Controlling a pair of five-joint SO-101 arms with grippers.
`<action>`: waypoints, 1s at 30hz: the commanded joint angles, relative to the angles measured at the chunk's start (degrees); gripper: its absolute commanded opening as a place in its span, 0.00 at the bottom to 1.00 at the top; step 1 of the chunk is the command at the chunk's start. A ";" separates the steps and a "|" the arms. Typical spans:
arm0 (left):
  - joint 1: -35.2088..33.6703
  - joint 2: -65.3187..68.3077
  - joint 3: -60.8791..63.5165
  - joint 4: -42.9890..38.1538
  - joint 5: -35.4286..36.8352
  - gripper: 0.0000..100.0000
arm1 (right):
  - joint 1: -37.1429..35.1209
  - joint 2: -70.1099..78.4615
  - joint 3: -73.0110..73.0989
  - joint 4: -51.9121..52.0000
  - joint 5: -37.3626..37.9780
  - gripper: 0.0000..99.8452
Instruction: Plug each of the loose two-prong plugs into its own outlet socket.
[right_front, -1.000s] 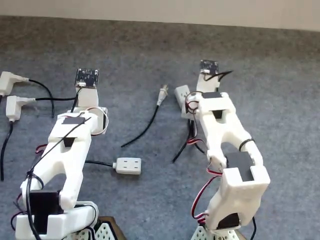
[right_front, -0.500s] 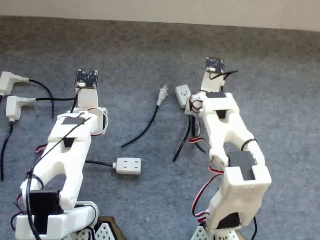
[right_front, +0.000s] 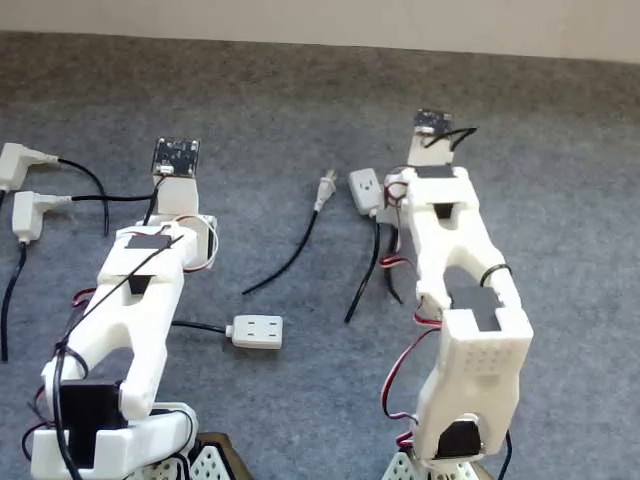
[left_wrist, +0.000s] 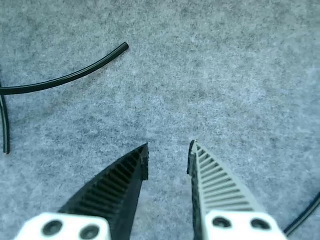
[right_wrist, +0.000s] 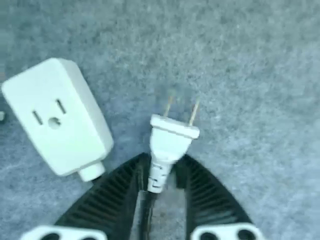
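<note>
Two arms work side by side on a grey carpet. The right arm stretches forward, and its right pincer is closing on the tail of a white plug. The black fingers stand on either side of the narrow rear part where the cord leaves it. The plug's two metal prongs point away from the pincer and sit in no socket. A white socket block lies just beside the plug, apart from it, with its slotted face turned up.

From above, a second plug lies loose on the carpet next to that block. Its black cord curves back toward the arms. A white socket strip rests between the two arms, closer to the left arm.

The left pincer is open and holds nothing, with a clear gap between its black finger and its white finger. Bare carpet lies under it, and a black wire lies beyond the tips.
</note>
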 joint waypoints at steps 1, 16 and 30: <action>1.19 -0.66 -0.22 -0.62 -0.53 0.14 | -1.01 0.40 -2.15 0.92 0.26 0.02; 1.10 -0.66 -0.22 -0.62 -0.53 0.14 | -7.60 -3.82 -1.63 29.58 40.62 0.01; 1.19 -0.66 -0.48 -0.53 -0.53 0.15 | -22.99 -53.32 55.87 9.98 44.04 0.01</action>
